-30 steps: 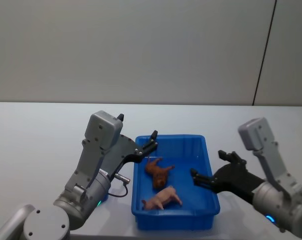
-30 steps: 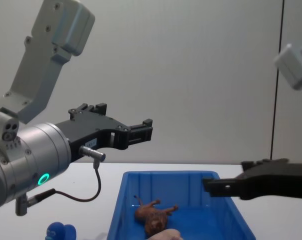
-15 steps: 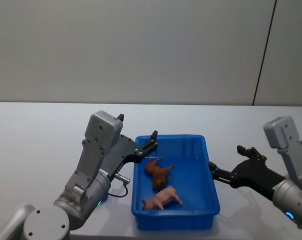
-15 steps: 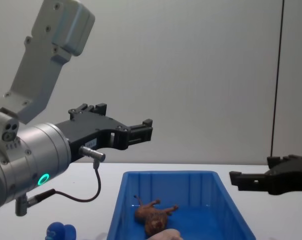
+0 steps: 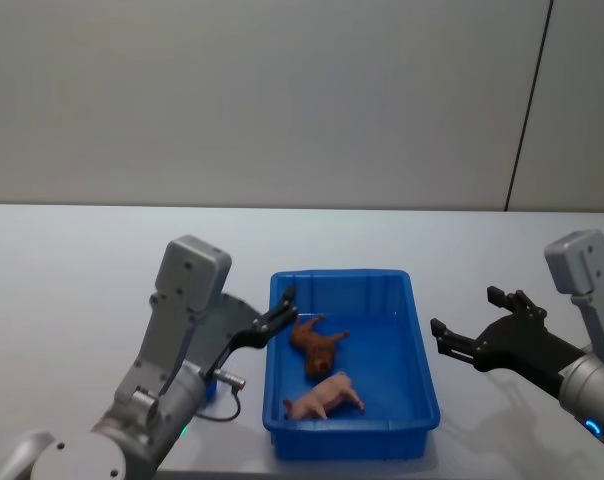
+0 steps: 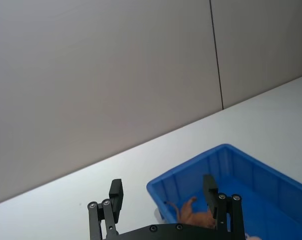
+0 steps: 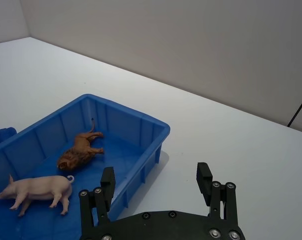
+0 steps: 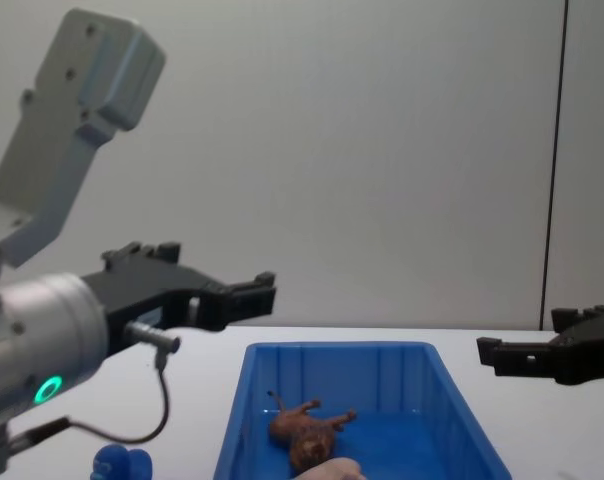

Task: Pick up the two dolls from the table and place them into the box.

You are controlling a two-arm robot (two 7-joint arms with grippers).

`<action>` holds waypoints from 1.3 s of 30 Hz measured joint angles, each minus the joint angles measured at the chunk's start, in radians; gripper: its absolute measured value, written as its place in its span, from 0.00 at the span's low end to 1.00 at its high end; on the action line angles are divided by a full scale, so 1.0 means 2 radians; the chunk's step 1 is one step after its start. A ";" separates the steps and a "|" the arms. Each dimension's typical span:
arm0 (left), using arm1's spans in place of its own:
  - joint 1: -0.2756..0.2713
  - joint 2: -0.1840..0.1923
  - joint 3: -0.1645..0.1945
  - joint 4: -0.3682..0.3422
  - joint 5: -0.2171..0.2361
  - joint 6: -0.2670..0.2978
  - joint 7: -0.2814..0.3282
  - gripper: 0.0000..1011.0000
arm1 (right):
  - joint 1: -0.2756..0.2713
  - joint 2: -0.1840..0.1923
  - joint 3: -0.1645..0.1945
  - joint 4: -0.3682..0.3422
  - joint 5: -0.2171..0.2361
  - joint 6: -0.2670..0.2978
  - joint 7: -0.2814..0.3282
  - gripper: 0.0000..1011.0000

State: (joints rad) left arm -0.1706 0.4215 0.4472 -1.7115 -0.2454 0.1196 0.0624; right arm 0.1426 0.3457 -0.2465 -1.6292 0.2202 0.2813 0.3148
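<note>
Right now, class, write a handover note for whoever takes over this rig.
Left end effector: open, empty, raised by the box's left rim.
Right end effector: open, empty, over the table right of the box.
Brown animal and pink pig lie inside the box.
Done: two dolls boxed.
Left: probably just parking; a blue figure sits on the table, left of the box.

1. A plain pale grey wall [image 5: 282, 100] spans the far side.
2. A thin dark seam [image 5: 529, 110] runs down the wall at right.
3. The white table [image 5: 82, 270] meets the wall's base, evenly lit.
</note>
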 joint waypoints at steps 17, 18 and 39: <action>0.058 0.041 -0.014 -0.038 -0.049 0.036 0.051 0.99 | 0.001 0.002 0.002 0.002 0.002 -0.004 0.001 0.99; 0.059 0.042 -0.014 -0.038 -0.050 0.037 0.051 0.99 | 0.001 0.003 0.002 0.002 0.002 -0.004 0.001 0.99; 0.035 0.043 -0.032 0.043 -0.065 0.064 -0.036 0.99 | 0.001 0.003 0.003 0.003 0.003 -0.005 0.001 0.99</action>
State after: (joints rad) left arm -0.1004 0.5073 0.3840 -1.6255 -0.3762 0.2476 -0.0088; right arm 0.1436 0.3524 -0.2401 -1.6231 0.2260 0.2716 0.3172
